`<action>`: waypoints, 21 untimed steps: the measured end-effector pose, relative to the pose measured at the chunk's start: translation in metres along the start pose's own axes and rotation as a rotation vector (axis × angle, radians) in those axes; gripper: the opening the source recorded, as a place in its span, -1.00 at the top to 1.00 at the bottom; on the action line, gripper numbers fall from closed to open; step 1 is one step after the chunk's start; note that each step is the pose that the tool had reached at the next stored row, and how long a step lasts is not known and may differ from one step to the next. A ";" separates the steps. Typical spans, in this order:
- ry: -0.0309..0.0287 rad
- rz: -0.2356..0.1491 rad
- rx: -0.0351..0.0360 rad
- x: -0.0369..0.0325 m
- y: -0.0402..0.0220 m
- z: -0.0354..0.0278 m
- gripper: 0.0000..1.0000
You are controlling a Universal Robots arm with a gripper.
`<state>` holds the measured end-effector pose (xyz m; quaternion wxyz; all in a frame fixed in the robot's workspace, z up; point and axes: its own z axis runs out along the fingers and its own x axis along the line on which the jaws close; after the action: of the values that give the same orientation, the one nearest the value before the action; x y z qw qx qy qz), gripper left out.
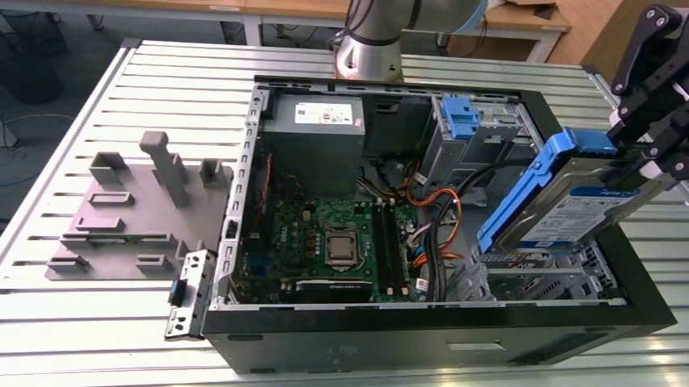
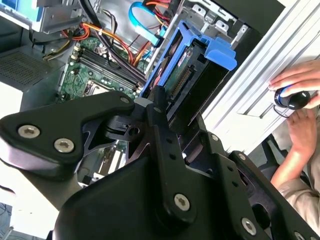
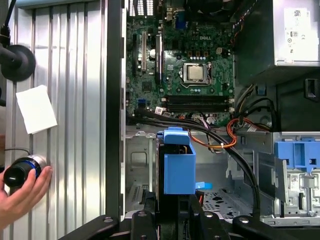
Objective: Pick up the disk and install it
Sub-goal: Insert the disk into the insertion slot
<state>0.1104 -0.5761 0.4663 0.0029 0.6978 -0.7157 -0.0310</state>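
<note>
Exterior view: the claw (image 1: pixel 646 165), cut off at the frame's edge, grips the disk (image 1: pixel 565 205), tilted above the open case (image 1: pixel 431 343) at the exterior view's right. Second wrist view: the claw's links hide much of the disk (image 2: pixel 192 70). First wrist view: the disk shows end-on by its blue rail (image 3: pixel 179 167), label hidden.

Matte black jaws with silver screws (image 2: pixel 181 201); silver-grey tubular arm (image 1: pixel 367 44).

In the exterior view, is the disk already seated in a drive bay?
No, the gripper holds the disk tilted in the air above the case.
</note>
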 end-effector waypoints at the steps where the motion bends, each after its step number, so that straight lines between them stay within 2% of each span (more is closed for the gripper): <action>1: 0.0000 0.000 0.0000 0.0000 -0.0014 0.0002 0.30; 8: -0.0015 -0.003 -0.0002 -0.0001 -0.0080 0.0034 0.30; 21: -0.0032 0.027 0.0011 0.0015 -0.0090 0.0112 0.30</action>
<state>0.1189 -0.5774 0.4547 0.0018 0.6879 -0.7251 -0.0317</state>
